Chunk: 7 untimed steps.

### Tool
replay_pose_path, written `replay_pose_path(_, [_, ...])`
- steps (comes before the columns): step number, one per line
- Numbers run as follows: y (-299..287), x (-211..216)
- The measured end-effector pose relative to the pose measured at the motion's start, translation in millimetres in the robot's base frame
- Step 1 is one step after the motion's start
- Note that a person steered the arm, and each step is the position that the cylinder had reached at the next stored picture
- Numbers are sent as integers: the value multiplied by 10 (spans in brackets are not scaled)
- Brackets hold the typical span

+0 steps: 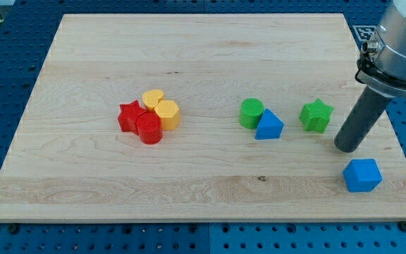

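Note:
My tip (346,147) rests on the board at the view's right, just right of and slightly below the green star (316,116), with a small gap between them. The blue cube (362,175) lies a little below and to the right of the tip, not touching it. Further left sit the blue triangular block (268,125) and the green cylinder (251,112), pressed together.
A tight cluster left of the middle holds a red star (129,116), a red cylinder (149,130), a yellow heart (167,113) and another yellow block (153,98). The wooden board (203,49) lies on a blue perforated table. The arm's grey body (400,42) hangs at the top right.

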<state>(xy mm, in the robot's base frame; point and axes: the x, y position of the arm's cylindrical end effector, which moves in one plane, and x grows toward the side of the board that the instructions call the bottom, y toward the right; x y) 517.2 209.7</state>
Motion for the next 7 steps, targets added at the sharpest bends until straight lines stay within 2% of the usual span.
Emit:
replay_pose_path(2, [-11,-103])
replay_pose_path(3, [-75,-307])
replay_pose_path(5, [-463,-523])
replay_pose_path(7, [-891,-527])
